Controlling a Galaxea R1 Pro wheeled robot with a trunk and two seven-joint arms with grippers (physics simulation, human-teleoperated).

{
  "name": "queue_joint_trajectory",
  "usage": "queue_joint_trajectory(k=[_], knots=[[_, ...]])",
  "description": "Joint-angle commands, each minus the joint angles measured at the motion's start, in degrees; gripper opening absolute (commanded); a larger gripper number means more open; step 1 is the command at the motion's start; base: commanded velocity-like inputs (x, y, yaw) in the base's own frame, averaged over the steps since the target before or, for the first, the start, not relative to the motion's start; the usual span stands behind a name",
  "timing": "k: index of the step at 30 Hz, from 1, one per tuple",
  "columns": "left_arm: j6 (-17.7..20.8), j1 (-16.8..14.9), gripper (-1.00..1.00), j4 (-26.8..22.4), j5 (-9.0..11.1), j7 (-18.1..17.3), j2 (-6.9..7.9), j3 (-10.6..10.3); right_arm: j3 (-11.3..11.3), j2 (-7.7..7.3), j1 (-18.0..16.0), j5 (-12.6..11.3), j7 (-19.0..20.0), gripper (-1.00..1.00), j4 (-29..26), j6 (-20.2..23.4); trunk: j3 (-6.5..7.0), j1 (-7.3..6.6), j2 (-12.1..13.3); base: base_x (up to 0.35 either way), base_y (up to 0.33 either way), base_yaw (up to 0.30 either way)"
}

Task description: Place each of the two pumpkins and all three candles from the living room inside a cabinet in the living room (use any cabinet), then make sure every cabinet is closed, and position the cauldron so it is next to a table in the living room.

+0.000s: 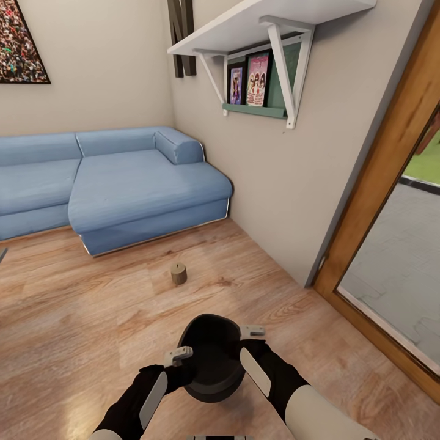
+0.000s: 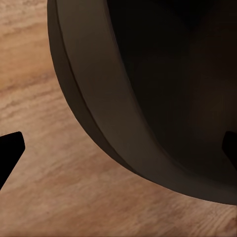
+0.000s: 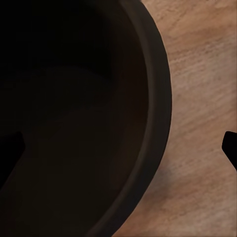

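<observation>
Black round wide-mouthed cauldron (image 1: 211, 360), mouth tilted toward 12 o'clock, I hold gripped by the rim: left gripper (image 1: 183, 362), right gripper (image 1: 245, 348).

The head view is evenly and softly bright, with daylight showing through the glass door (image 1: 397, 256) at the side. The wooden floor (image 1: 73, 305) carries a pale sheen near the sofa (image 1: 122, 183), and the sofa casts only a faint shadow at its base. Straight edges bow slightly toward the corners. Both wrist views are dim and soft: the cauldron's (image 1: 211, 357) interior reads almost black, its rim blurred.
</observation>
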Motion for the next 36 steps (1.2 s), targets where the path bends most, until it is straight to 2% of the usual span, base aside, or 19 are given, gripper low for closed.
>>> queue_joint_trajectory(k=[1,12,16,19,23,29,36], knots=[[0.00,0.00,1.00,0.00,0.00,0.01,0.00,0.00,0.00,0.00,0.00,-0.02,-0.01,1.00,0.01,-0.02,0.00,0.00,0.00,0.000,0.000,0.000],[0.00,0.00,1.00,0.00,-0.09,0.02,0.00,0.00,-0.09,0.00,0.00,-0.12,-0.01,1.00,3.52,-2.90,0.00,0.00,0.00,0.000,0.000,0.000],[0.00,0.00,1.00,0.00,-0.09,0.02,0.00,0.00,-0.09,0.00,0.00,0.00,-0.02,1.00,5.98,-6.18,0.00,0.00,0.00,0.000,0.000,0.000],[0.00,0.00,1.00,0.00,-0.09,0.02,0.00,0.00,-0.09,0.00,-0.01,0.14,-0.02,1.00,6.76,-7.10,0.00,0.00,0.00,0.000,0.000,0.000],[0.00,0.00,1.00,0.00,-0.09,0.02,0.00,0.00,-0.09,0.00,0.00,0.17,-0.02,1.00,6.93,-7.43,0.00,0.00,0.00,0.000,0.000,0.000],[0.00,0.01,1.00,0.00,-0.09,0.00,0.00,0.00,-0.09,0.00,0.00,0.18,0.03,1.00,6.97,-7.51,-1.33,0.15,-0.08,0.000,0.000,0.000],[0.00,0.00,1.00,0.00,-0.09,0.02,0.00,0.00,-0.09,0.00,0.00,0.18,0.02,1.00,6.97,-7.54,-1.33,0.15,-0.08,0.000,0.000,0.000]])
